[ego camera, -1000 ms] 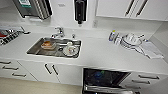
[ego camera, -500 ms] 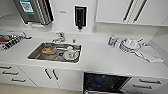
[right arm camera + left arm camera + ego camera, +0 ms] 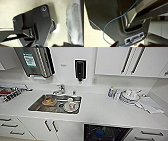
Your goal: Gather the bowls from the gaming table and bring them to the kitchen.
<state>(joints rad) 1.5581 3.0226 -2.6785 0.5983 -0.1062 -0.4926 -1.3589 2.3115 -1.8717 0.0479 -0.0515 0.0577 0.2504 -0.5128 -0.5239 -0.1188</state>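
I face the kitchen: a white counter [image 3: 100, 108] with a steel sink [image 3: 35, 105] set in it, and white cabinets [image 3: 112, 60] with bar handles above. Below the counter a dark open compartment [image 3: 112, 133] holds a round blue shape [image 3: 99, 132] and a green patch [image 3: 103, 128], too blurred to name as bowls. Dishes lie in the sink: a brownish one [image 3: 49, 100] and a white one [image 3: 70, 106]. The left wrist view looks past a dark robot plate [image 3: 109, 18] with a blue cable [image 3: 104, 31]. The right wrist view has a dark plate [image 3: 37, 22] over a pale floor.
A paper-towel dispenser [image 3: 37, 60] and a black soap dispenser [image 3: 80, 69] hang on the wall. White plates and cups [image 3: 128, 95] are stacked at the counter's right beside a cloth [image 3: 150, 104]. A tap [image 3: 60, 89] stands behind the sink. Drawers [image 3: 10, 125] sit at lower left.
The whole head view has shifted: sink and counter sit lower in the picture and the wall dispensers show more fully. The camera moved; nothing on the counter did.
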